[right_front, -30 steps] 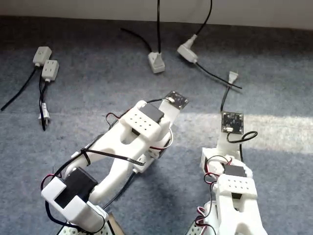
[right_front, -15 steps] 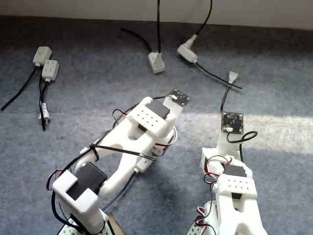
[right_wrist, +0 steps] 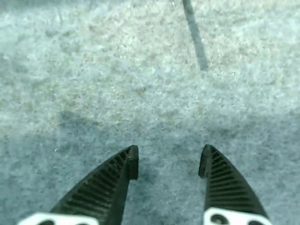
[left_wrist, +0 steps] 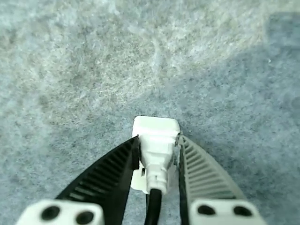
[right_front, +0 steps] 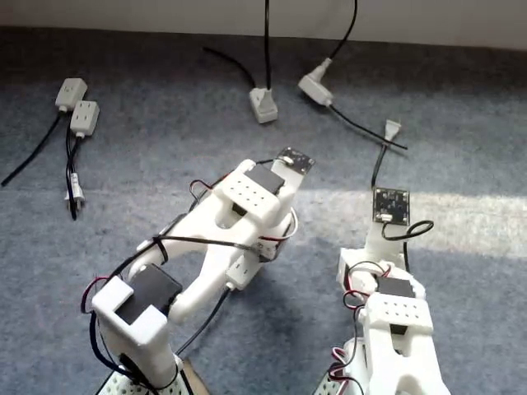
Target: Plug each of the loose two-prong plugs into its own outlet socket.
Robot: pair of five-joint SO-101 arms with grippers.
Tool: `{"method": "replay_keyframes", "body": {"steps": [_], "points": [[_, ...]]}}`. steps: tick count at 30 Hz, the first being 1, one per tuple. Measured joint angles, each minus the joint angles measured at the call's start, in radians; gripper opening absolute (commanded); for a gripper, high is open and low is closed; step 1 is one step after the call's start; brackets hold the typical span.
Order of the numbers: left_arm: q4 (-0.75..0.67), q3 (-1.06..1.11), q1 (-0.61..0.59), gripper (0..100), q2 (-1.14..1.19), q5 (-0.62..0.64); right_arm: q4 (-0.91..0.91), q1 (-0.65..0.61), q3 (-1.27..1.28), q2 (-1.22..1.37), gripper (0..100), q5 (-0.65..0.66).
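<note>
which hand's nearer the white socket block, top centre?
Left. Left hand, shut on a white plug, is well short of the socket block; right hand, open, sits farther back and to the right.

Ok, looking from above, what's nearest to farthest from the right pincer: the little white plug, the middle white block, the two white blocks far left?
1. little white plug, just ahead of the right pincer.
2. middle white block, farther back.
3. two white blocks, far left.

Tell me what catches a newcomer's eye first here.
The left claw is clamped on a white plastic connector with a black cord, over the grey-blue carpet. The right claw hangs open over bare carpet, and two white cube-shaped sockets lie side by side at the far left.
</note>
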Motion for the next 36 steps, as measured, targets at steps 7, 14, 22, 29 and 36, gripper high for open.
{"method": "replay_keyframes", "body": {"steps": [7,14,22,29,36], "points": [[-0.008,0.046,-0.051,15,-0.152,0.009,0.000,0.000,0.000,0.000,22.0,0.000],[-0.006,0.123,-0.087,19,-0.308,0.009,0.000,-0.002,0.000,0.000,22.0,0.000],[0.037,0.141,-0.086,19,-0.391,0.009,0.000,-0.012,0.000,0.000,22.0,0.000],[0.020,0.224,-0.084,18,-0.302,-0.032,0.000,-0.012,0.000,0.000,22.0,0.000],[0.003,0.245,-0.084,18,-0.290,-0.041,0.000,-0.012,0.000,0.000,22.0,0.000]]}}
